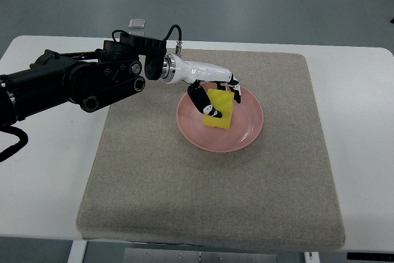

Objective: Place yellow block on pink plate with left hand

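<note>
Top view: The left hand (217, 93) is reaching in from the left side and is hovering over the plate (246, 133). Its fingers (201, 98) are curling around the block (220, 110), with one dark digit pressing on the block's near-left face and others (235, 90) bearing on its far-right side. The hand is therefore closing on the block and is holding nothing else.

The block is sitting directly under the palm, between the fingers, and within the plate's rim. Whether its lower edge is resting on the plate surface or is hanging just above it cannot be determined from this angle. The plate is lying below and slightly right of the hand, on the mat (184, 201), which is covering the table (363, 127).

Task progress, as a judgement: transport is appearing complete, since the block is already positioned over the plate. The remaining steps are seating the block, if it is not yet touching, then opening the fingers and retracting the arm.

The right hand is not appearing in this view.

No brand, label or legible writing is showing on the block, the plate, the mat or the arm.
</note>
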Robot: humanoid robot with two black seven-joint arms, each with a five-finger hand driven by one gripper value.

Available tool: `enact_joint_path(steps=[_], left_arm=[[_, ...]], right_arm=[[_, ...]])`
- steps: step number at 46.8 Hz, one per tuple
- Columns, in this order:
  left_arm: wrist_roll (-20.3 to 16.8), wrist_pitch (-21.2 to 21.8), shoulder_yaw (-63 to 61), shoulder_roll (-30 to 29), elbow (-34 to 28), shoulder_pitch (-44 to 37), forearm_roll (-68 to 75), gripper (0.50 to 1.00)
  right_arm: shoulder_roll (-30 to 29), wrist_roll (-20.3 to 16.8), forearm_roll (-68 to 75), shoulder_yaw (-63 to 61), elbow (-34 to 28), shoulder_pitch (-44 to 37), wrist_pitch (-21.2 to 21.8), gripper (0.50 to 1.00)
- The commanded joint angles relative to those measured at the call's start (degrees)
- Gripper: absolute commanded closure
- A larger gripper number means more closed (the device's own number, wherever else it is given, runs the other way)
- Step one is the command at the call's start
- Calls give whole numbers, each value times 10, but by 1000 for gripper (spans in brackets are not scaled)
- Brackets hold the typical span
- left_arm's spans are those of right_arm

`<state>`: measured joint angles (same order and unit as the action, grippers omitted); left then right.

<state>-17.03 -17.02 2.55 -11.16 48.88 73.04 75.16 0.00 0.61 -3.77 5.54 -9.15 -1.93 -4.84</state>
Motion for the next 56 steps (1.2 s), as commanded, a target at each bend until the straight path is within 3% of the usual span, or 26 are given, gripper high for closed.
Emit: enact_joint_path(steps=[1,3,6,11,21,39,56], left_arm=[[0,4,0,0,3,0,8,690],[0,9,0,0,3,1,9,686],[1,13,0,0,3,1,9,617],[0,15,0,-1,3,1,8,544],[1,15,5,-6,5,4,1,510],[1,15,27,-57,-10,19,-7,510],[6,26,53,-56,-145,5,-69,510]], right_arm=[[0,0,0,0,0,0,0,576],[0,0,0,0,0,0,0,576],[0,0,0,0,0,0,0,576],[0,0,0,0,0,0,0,576],[0,0,0,-1,0,0,0,576],[0,0,0,0,-1,0,0,576],[0,0,0,0,0,0,0,576]])
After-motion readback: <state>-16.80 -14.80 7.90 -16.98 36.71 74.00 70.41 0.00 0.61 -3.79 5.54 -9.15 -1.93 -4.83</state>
